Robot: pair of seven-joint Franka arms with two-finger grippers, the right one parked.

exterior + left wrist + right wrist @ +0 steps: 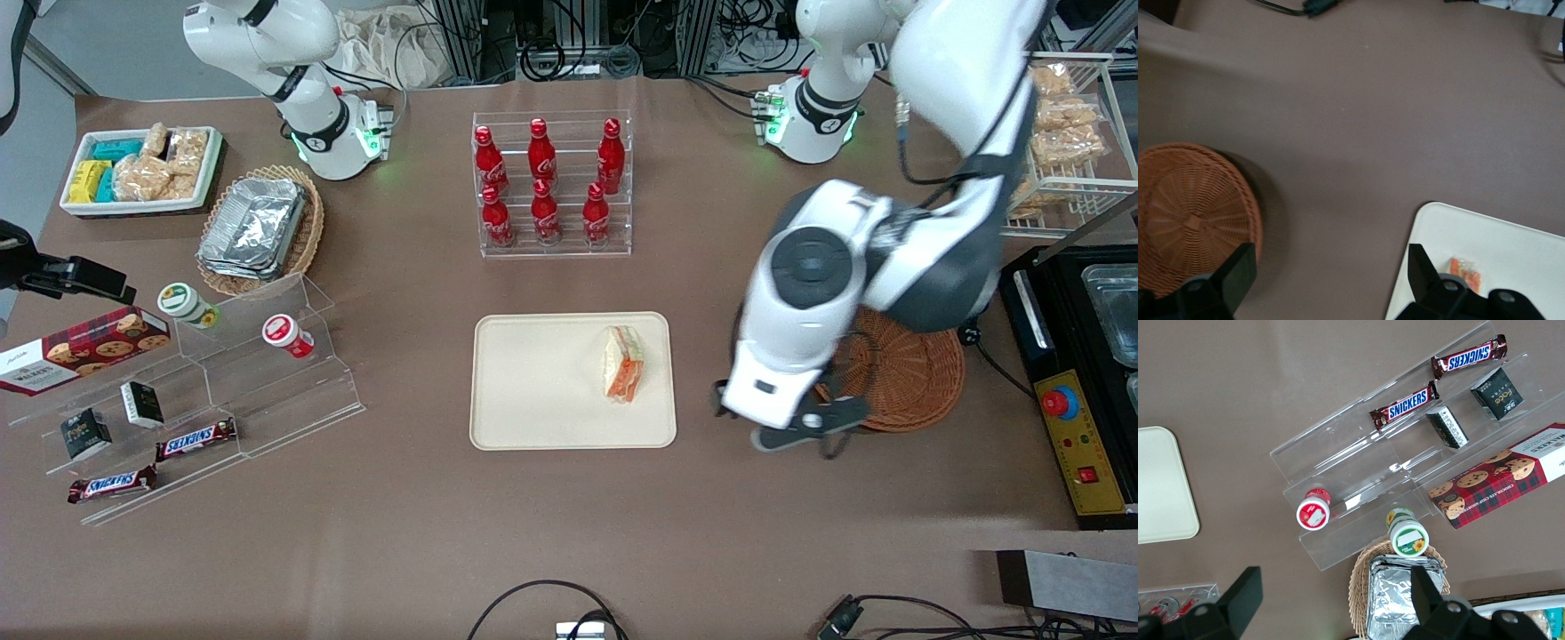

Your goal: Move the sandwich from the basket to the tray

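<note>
Cables [542, 604] are seen trailing along the table's [569, 533] near edge, closest to the front camera. At the table's centre, the sandwich [622, 364] is shown lying on the tray [533, 382], at about three o'clock on its surface, wrapped and with its orange and green filling turned up. In the wrist view an orange corner of it is glimpsed just past one finger [1425, 273]. The basket [907, 373], set at three o'clock from the tray toward the working arm's end of the table, is seen with nothing in it as far as its uncovered part shows. The pincer [805, 431] is pictured hanging above the bare table between tray and basket, partly over the basket's rim, its fingers spread wide apart and nothing held between them.

Judged from this arrangement, the transfer is essentially done: the sandwich is out of the basket, resting inside the tray's rim and released. Little appears to be left beyond drawing the arm clear of the work area. At twelve o'clock from the tray, a rack of red bottles [551, 182] is seen untouched.
</note>
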